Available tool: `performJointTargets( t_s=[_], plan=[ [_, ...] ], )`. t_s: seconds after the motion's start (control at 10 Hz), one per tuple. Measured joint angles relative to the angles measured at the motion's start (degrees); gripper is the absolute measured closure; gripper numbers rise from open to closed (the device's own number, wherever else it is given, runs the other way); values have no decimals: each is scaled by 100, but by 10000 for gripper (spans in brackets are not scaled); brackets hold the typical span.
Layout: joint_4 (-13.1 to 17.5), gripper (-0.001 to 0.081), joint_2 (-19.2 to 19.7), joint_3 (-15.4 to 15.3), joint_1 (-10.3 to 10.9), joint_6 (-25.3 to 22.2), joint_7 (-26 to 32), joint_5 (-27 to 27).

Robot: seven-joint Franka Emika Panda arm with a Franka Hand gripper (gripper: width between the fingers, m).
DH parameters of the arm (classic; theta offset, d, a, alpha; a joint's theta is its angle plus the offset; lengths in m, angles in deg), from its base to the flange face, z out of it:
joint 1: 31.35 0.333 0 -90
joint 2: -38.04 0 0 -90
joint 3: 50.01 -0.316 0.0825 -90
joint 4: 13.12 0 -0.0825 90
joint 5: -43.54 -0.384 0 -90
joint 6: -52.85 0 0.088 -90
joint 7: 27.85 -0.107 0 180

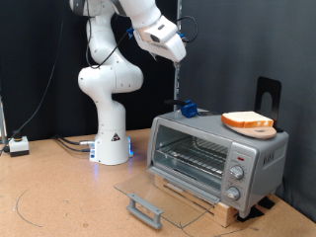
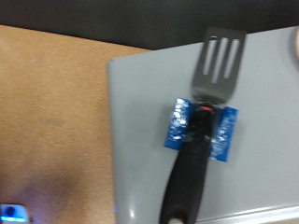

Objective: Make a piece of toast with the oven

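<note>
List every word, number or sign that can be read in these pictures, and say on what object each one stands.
Only a triangular warning sign on the robot arm's base can be read.
Oven: marks around the knobs on its panel, too small and blurred to read.
Blue block holding the spatula: no text visible.
Toast, robot arm, claw: no lettering shows.

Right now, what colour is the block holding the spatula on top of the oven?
Blue, with a black centre; the block shows best in the wrist view, gripping the spatula handle.

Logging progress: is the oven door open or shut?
Open: the oven has its glass door dropped flat, exposing the wire rack.
</note>
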Motion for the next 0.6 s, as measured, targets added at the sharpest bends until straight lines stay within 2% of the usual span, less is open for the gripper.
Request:
performJointTargets(
  t_s=[0.2,0.4,0.6],
  plan=[
    [-295,-3,-328,-86,-11,336,-76,-5],
    [-649,-3,-592,-249,-64,920,-348,-131],
    [-799,-3,-673,-264,-86,974,-580,-270]
  ],
)
